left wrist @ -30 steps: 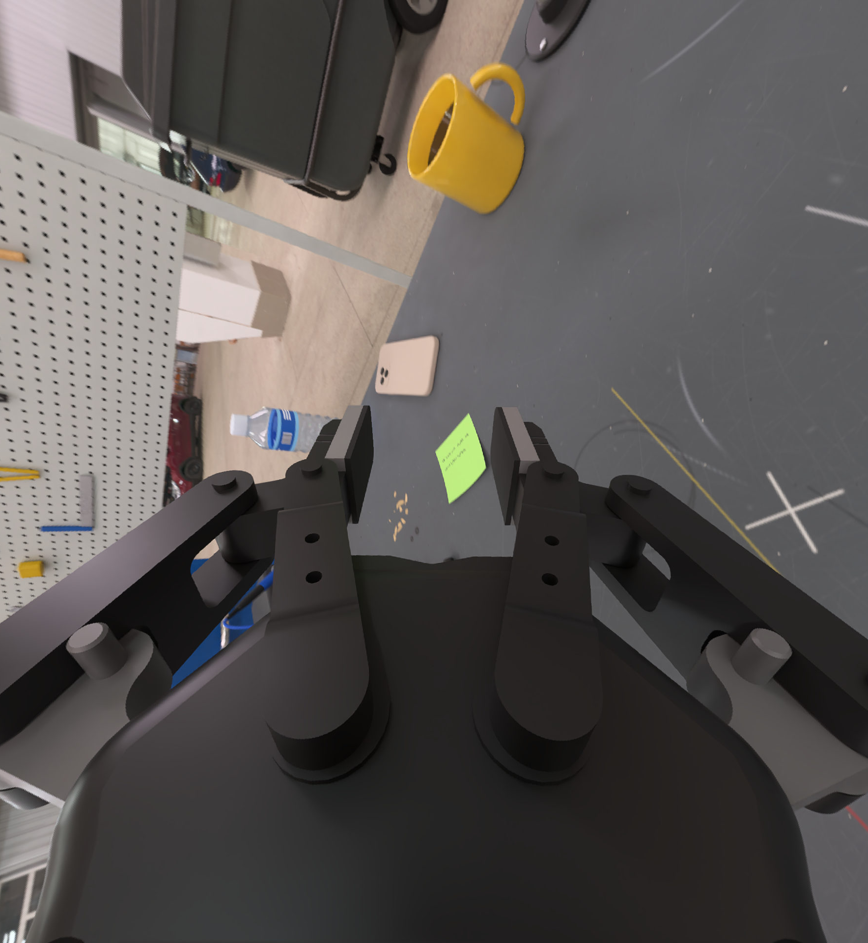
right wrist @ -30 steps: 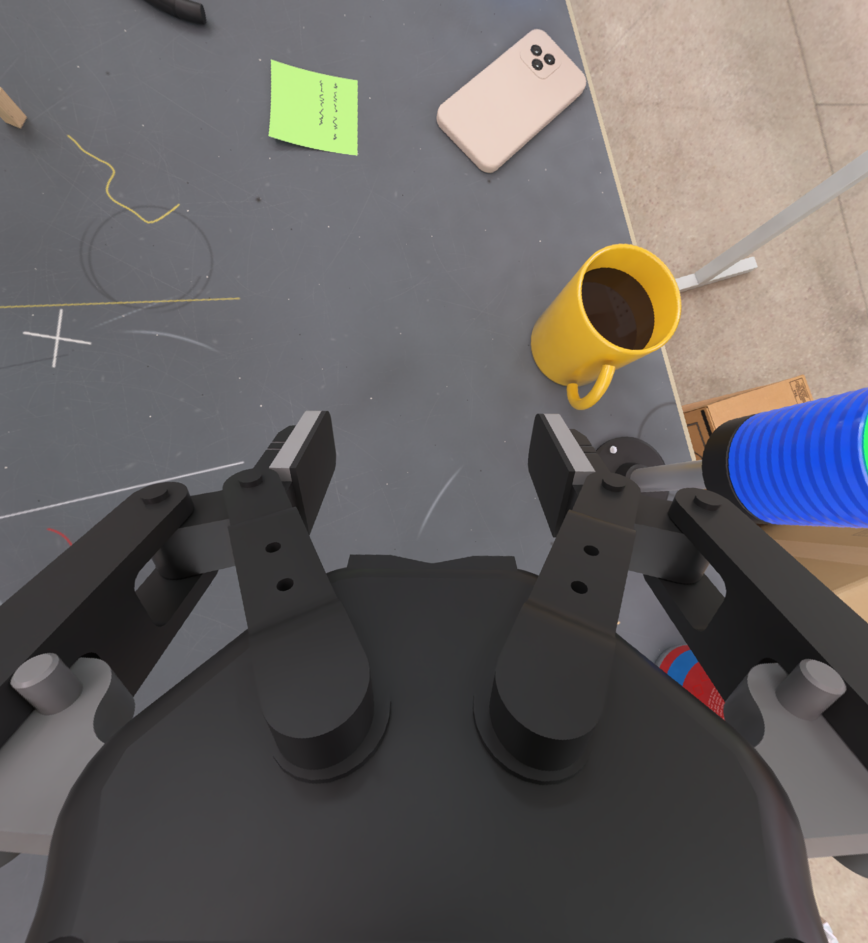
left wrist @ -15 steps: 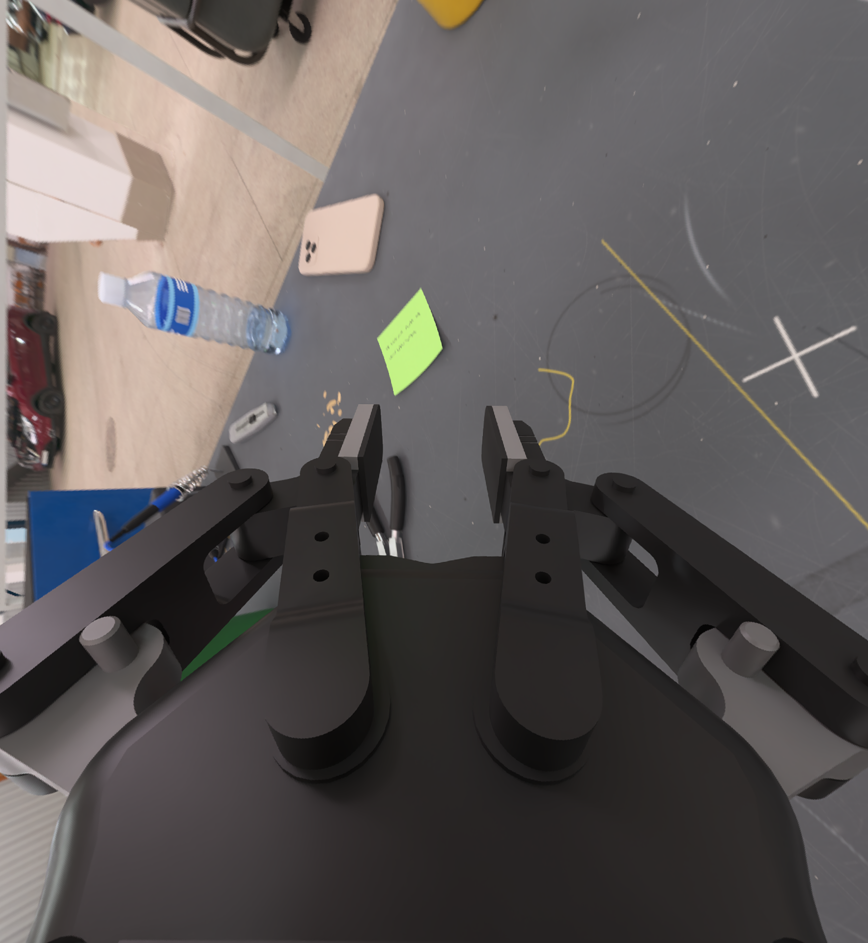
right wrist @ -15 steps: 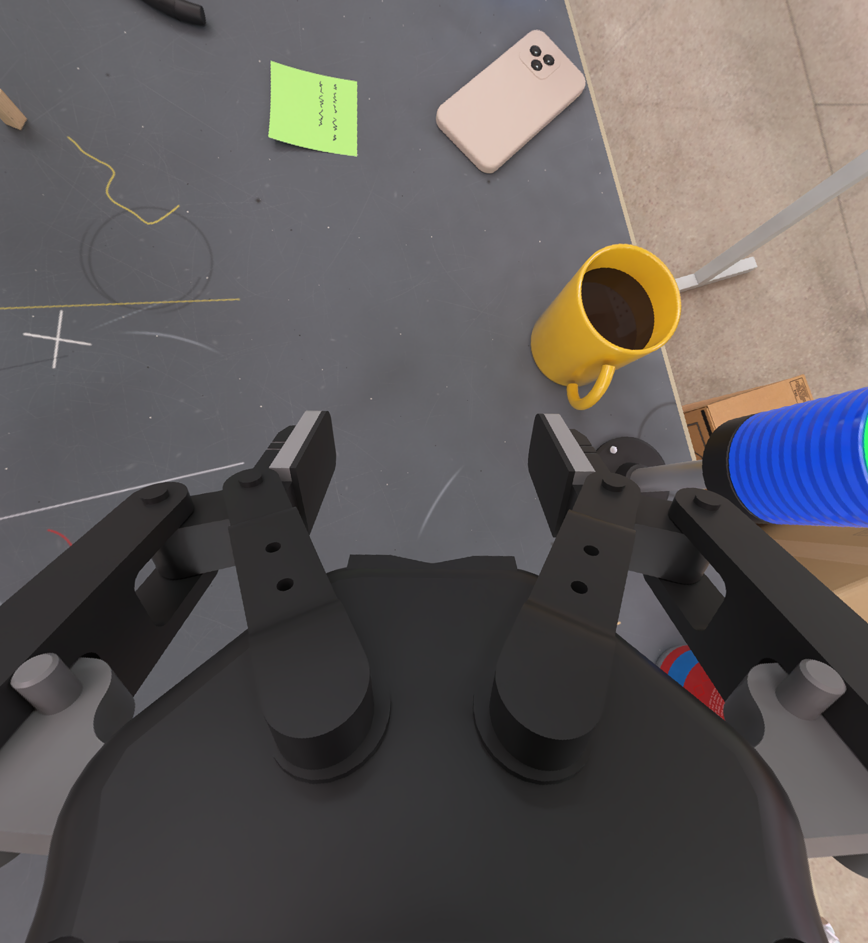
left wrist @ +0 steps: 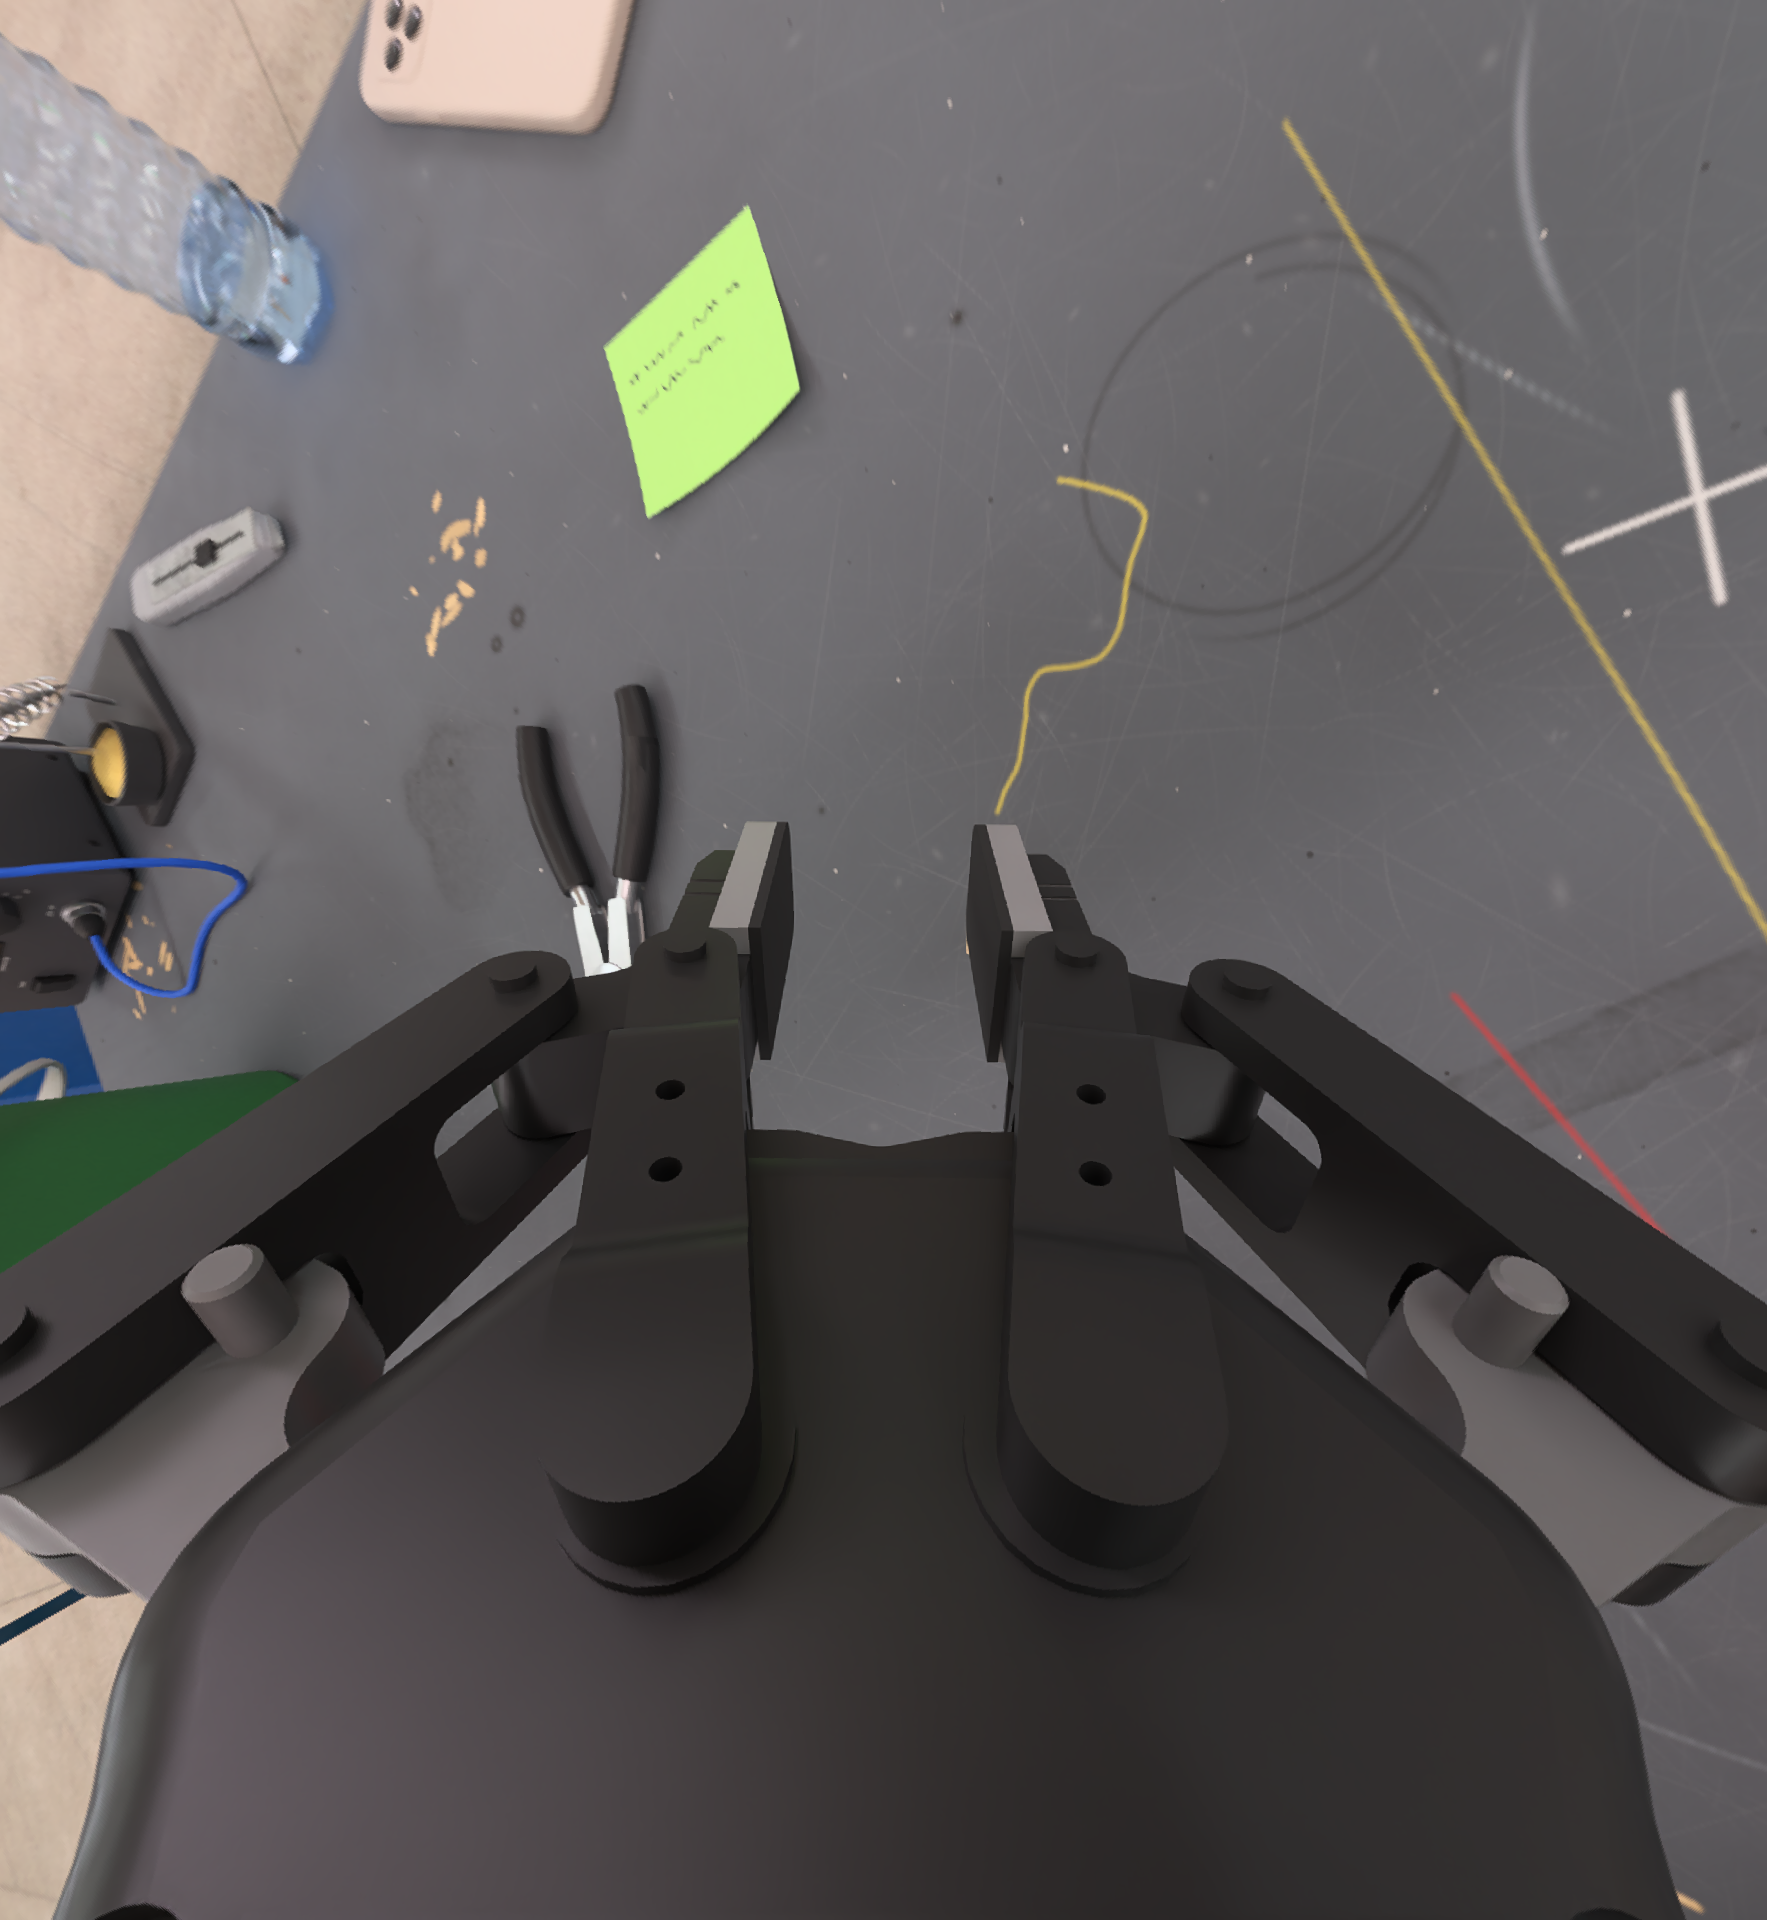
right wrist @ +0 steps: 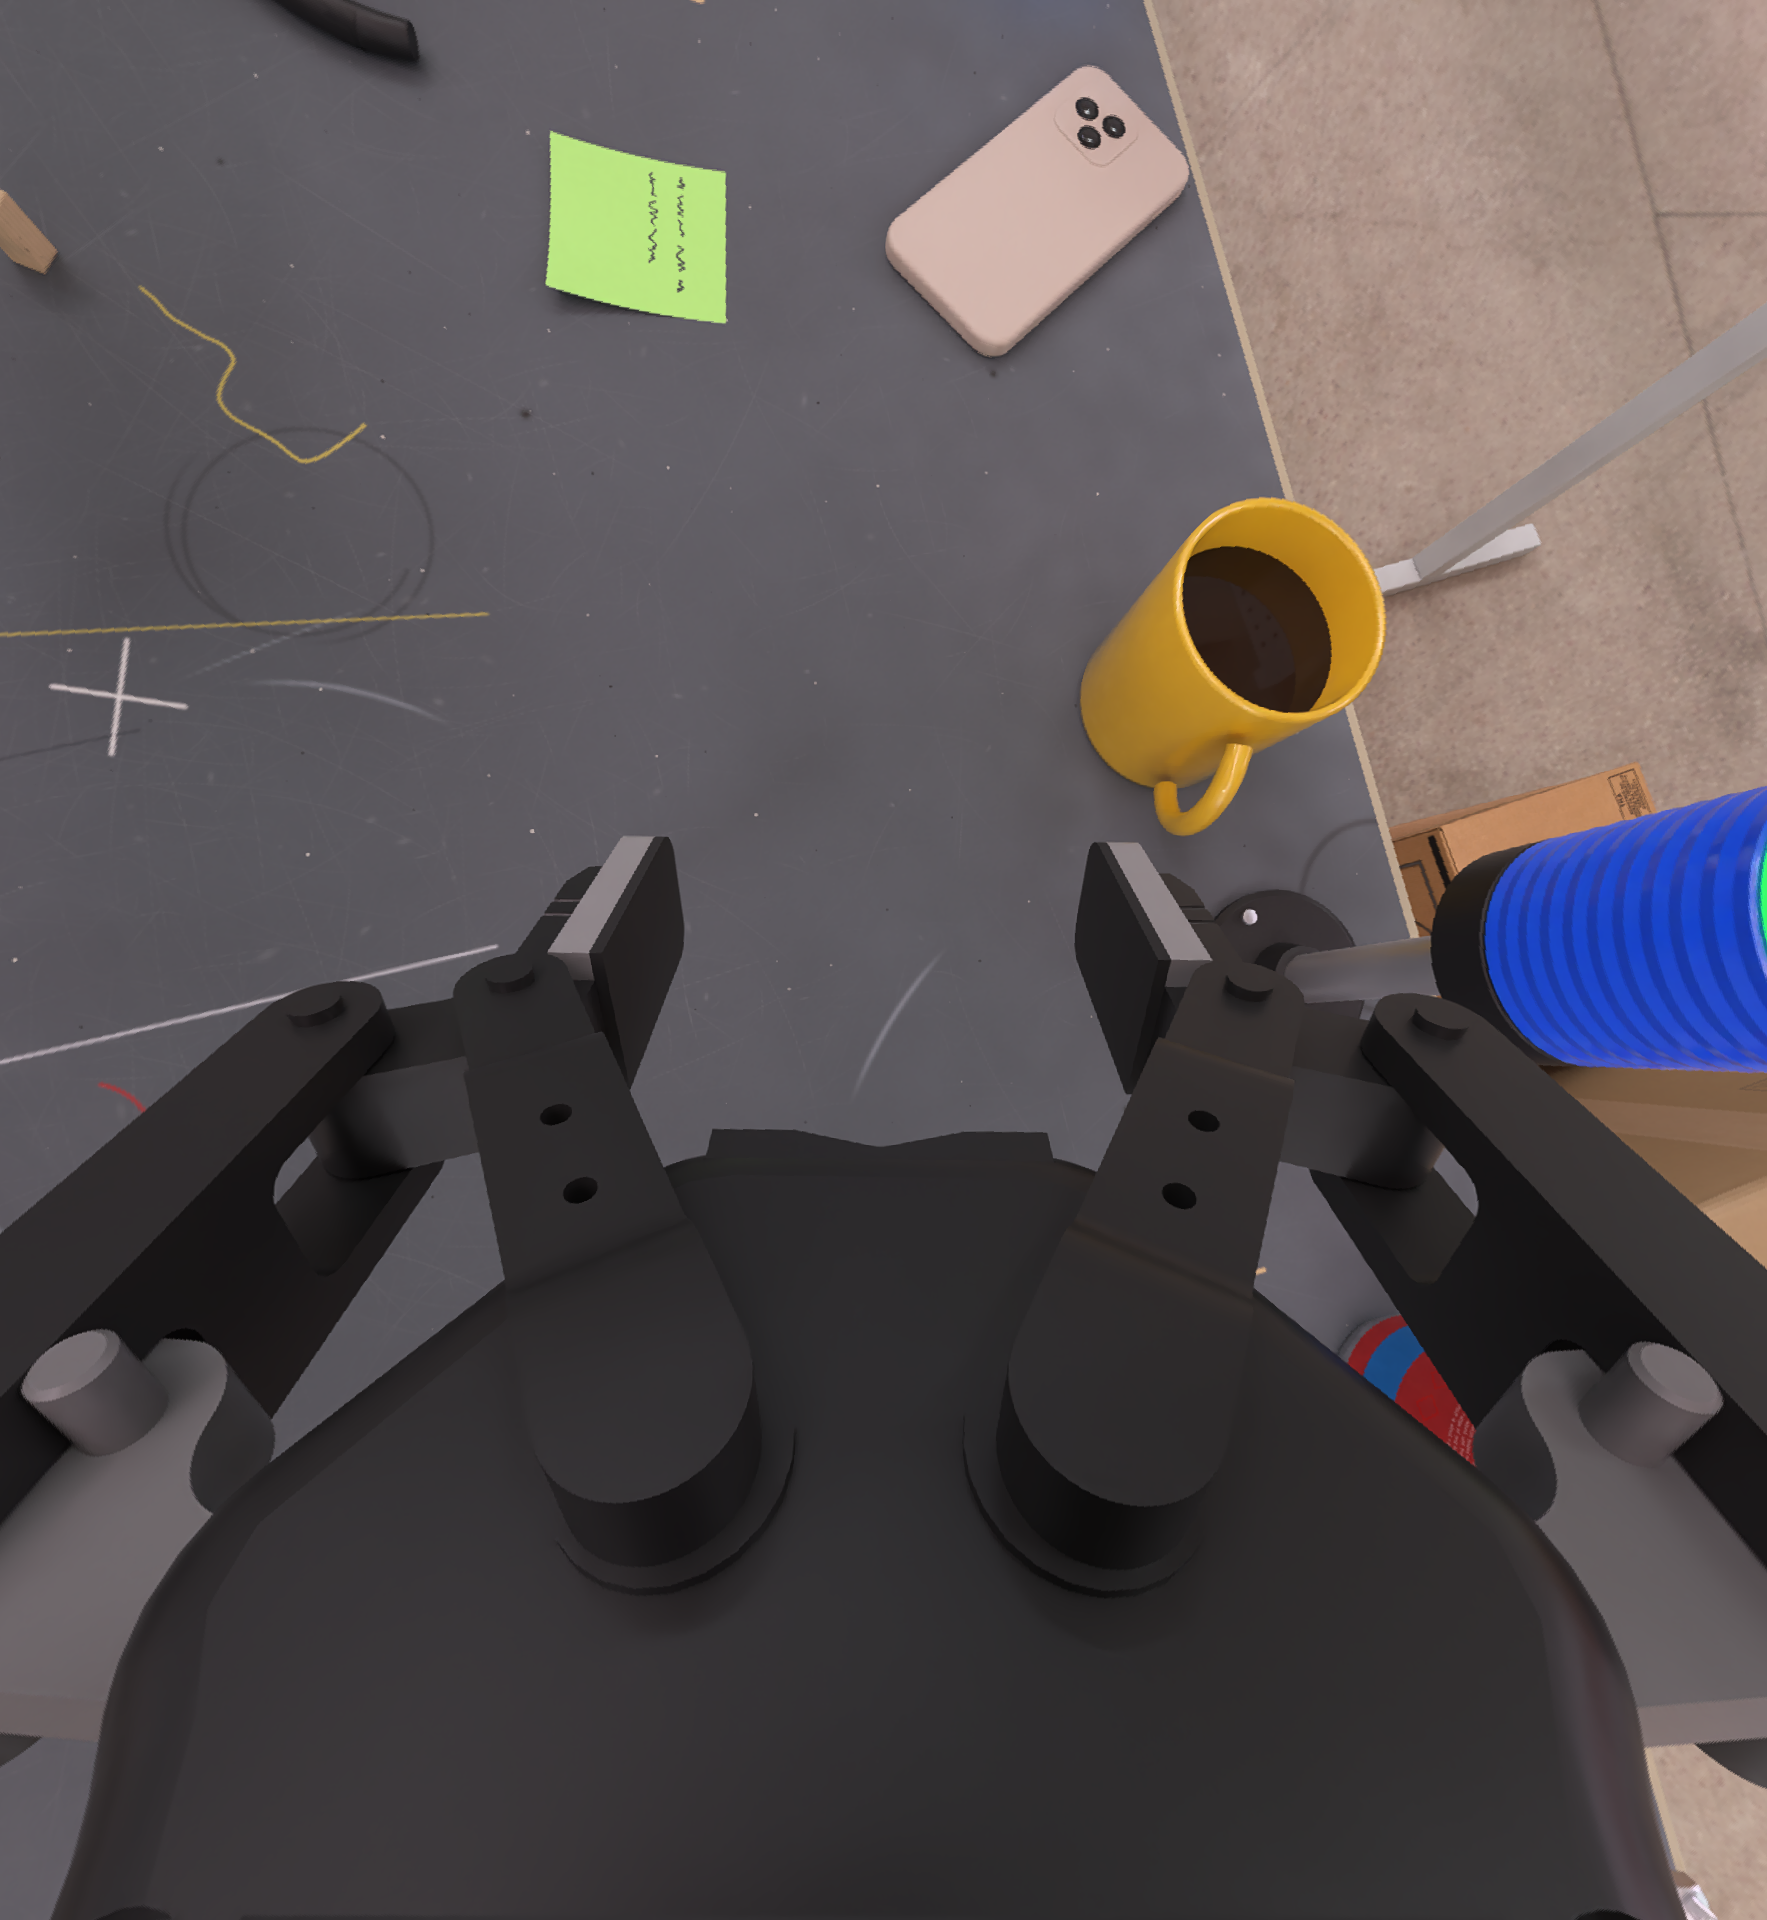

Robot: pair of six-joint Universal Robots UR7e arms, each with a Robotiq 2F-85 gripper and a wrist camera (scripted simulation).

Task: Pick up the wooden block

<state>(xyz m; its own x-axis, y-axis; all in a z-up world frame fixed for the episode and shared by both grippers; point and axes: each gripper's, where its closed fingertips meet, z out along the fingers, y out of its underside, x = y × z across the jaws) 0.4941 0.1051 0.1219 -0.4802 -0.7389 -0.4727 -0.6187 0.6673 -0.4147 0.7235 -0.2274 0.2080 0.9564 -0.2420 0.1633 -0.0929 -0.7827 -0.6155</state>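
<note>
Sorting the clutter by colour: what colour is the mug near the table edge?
Yellow, with dark brown liquid inside; the mug shows best in the right wrist view.

Both grippers, left [left wrist: 877, 935] and right [right wrist: 877, 951], show matte black housings, black linkage bars, grey pivot pins, grey-edged pads, twin screw holes.

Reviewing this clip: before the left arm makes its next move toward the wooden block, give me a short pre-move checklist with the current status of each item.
1. wooden block located: ok in the right wrist view; it lies on the table, alone, near the yellow wire.
2. Block seen by the left wrist view: not ok, it is not identifiable there.
3. left gripper open and empty: ok.
4. Clutter near the left fingers: not ok, pliers lie close beside them.
5. right gripper out of the way: ok, open, empty, near the yellow mug.
</note>
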